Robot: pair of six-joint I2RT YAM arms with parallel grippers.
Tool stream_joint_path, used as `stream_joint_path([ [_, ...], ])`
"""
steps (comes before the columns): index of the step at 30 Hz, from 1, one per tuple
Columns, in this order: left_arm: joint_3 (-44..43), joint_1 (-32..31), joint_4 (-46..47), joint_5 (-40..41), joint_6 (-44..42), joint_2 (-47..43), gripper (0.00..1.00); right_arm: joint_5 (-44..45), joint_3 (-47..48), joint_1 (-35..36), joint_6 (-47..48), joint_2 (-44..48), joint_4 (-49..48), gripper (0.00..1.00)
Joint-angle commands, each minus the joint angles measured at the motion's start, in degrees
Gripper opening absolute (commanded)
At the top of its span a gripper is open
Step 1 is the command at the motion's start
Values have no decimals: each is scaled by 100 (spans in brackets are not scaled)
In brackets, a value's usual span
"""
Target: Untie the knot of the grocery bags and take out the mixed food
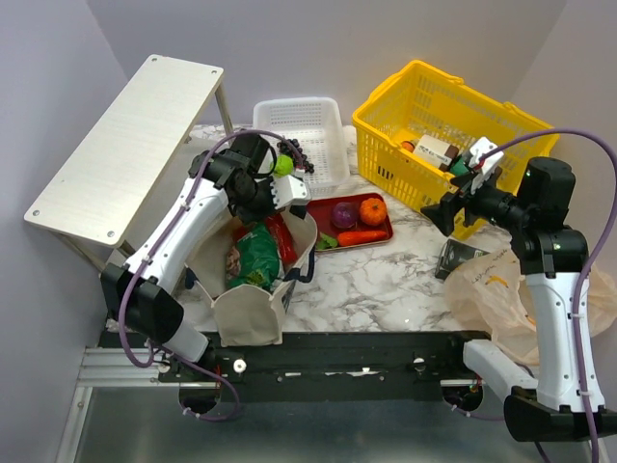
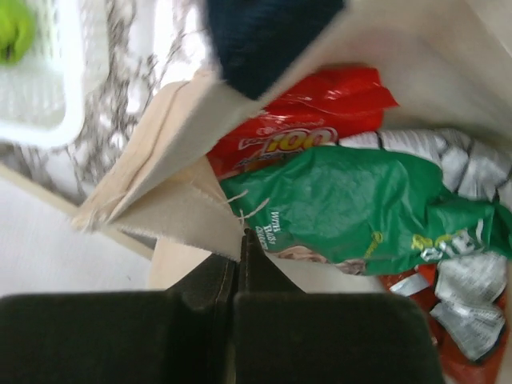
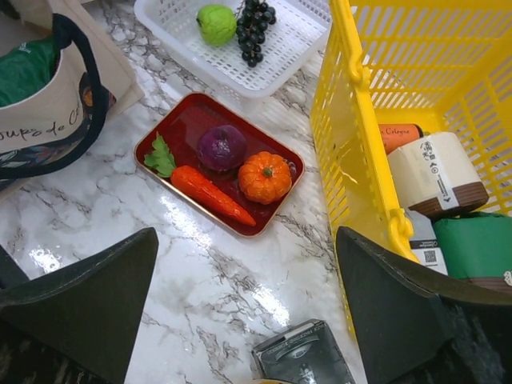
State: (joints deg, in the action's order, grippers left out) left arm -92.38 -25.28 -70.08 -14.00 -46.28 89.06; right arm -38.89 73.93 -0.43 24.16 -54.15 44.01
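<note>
The beige canvas tote (image 1: pixel 253 307) with navy handles stands open at front left. It holds a green snack bag (image 2: pixel 360 200) and red snack packets (image 2: pixel 308 120). My left gripper (image 2: pixel 242 236) is shut on the tote's canvas rim (image 2: pixel 180 212); it also shows in the top view (image 1: pixel 280 191). The pumpkin (image 3: pixel 265 177), purple onion (image 3: pixel 222 147) and carrot (image 3: pixel 210 194) lie on a red tray (image 3: pixel 164 128). The green apple (image 3: pixel 216 23) and grapes (image 3: pixel 254 28) lie in a white basket (image 3: pixel 172 36). My right gripper (image 3: pixel 246 240) is open and empty above the marble. The peach plastic bag (image 1: pixel 496 289) lies crumpled at right; its knot is not visible.
A yellow basket (image 1: pixel 439 130) with boxes stands at back right, close to my right gripper (image 1: pixel 445 212). A black box (image 3: pixel 302 356) lies on the marble under that gripper. A white shelf (image 1: pixel 125 145) stands at back left.
</note>
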Motion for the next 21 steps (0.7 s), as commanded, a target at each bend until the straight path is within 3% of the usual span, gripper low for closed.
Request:
stream_joint_path([
  [1,299,-56,-787,-1385,-1548,-898,0,259,-177,25,-114,107,-191,100],
  [6,-60,-266,-1208,-1878,-2016,-1127,0,312,-107,34,-114,19,-191,100],
  [11,-666,-495,-1429,-1913,-2078,-1057,0,374,-37,25,-78,-52,-182,100],
  [15,-1238,-750,-1377,-2396,-1894,-995,0,505,-37,34,-43,-78,-200,100],
  [21,-1459,-1857,-947,-2836,-1367,-829,0,1357,-125,34,-122,-122,-454,100],
])
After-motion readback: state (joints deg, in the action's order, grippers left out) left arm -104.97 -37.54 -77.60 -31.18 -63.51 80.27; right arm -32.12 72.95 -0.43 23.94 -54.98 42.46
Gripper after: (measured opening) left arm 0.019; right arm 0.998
